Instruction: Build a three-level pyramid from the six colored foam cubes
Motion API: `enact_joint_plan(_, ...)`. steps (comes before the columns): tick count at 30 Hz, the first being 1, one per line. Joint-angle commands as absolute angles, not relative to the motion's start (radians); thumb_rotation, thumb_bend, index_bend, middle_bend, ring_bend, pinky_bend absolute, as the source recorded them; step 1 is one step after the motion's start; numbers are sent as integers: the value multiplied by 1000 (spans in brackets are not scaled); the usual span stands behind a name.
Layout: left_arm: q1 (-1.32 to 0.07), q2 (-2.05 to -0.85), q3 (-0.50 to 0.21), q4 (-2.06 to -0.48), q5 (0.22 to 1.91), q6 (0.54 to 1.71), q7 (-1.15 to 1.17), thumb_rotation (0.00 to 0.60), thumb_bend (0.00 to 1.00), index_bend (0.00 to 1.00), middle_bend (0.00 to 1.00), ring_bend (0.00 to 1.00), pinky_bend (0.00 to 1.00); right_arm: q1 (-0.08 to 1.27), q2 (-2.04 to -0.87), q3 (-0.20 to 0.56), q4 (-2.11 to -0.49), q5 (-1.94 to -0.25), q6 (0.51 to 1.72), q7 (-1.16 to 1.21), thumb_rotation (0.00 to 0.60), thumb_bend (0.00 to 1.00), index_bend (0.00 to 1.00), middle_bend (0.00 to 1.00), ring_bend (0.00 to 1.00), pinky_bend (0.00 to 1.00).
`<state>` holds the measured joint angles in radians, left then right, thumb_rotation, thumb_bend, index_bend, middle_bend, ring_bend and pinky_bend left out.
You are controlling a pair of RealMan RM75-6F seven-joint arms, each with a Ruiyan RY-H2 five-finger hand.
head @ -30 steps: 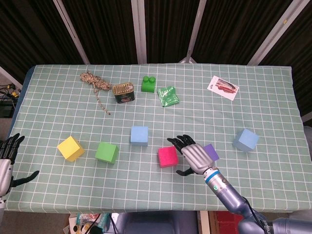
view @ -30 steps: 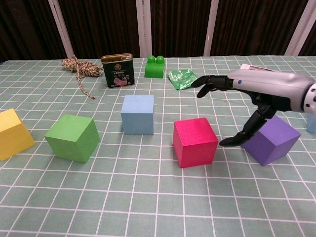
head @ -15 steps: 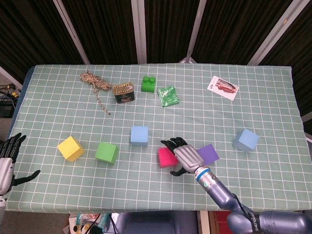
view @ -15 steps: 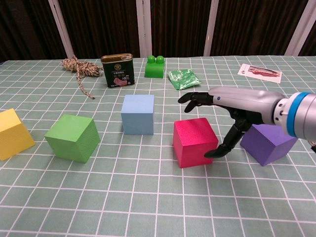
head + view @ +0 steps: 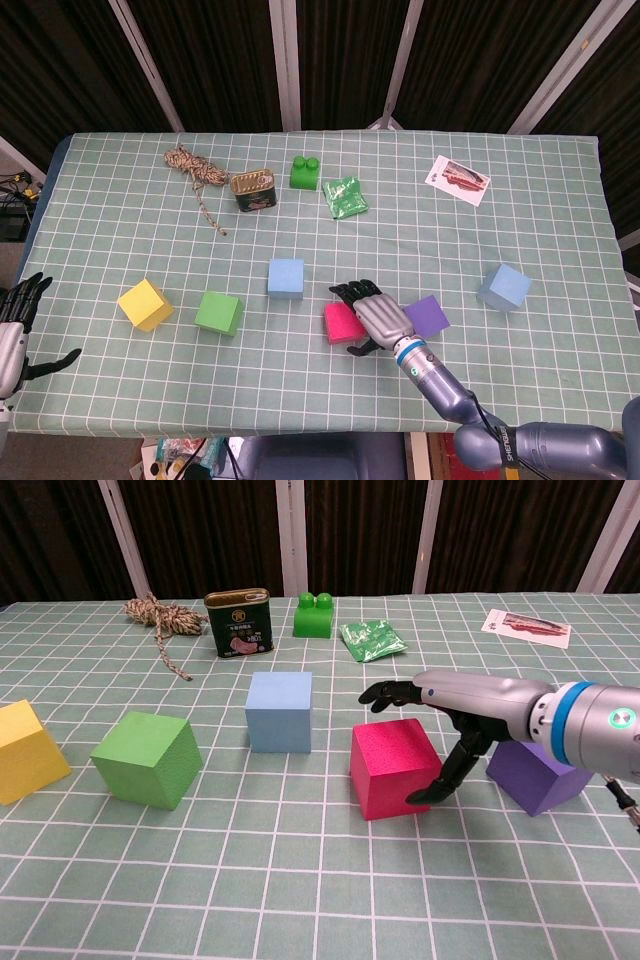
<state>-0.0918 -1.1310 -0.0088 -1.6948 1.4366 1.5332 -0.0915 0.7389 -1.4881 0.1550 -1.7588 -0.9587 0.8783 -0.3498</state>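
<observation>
Although six cubes are needed, none is stacked: all lie singly on the checked table (image 5: 560,250), so every level remains to be built. From the robot's left run the yellow cube (image 5: 145,304), green cube (image 5: 219,313), light blue cube (image 5: 286,278), pink cube (image 5: 394,767), purple cube (image 5: 532,775) and a second blue cube (image 5: 504,287). The right hand (image 5: 450,720) arches over the pink cube, fingers spread above it and thumb at its side, not yet gripping. The left hand (image 5: 12,325) hangs open, empty, at the table's edge.
</observation>
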Motion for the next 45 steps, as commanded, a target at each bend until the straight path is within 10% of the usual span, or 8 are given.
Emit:
enact_joint_plan(1,-91,-1130,-11,-1695,1436,1531,-91,600,168,0,2,0,0,744,-1492,153,-1753,-956,878,-351,600,198,168,114,81,0)
enact_joint_plan(45,-79,-1124,-39,-1702,1445,1496,-100,600,168,0,1,0,0,775,-1510,181,-1732,-897,941,-350,600,270,412,114,81,0)
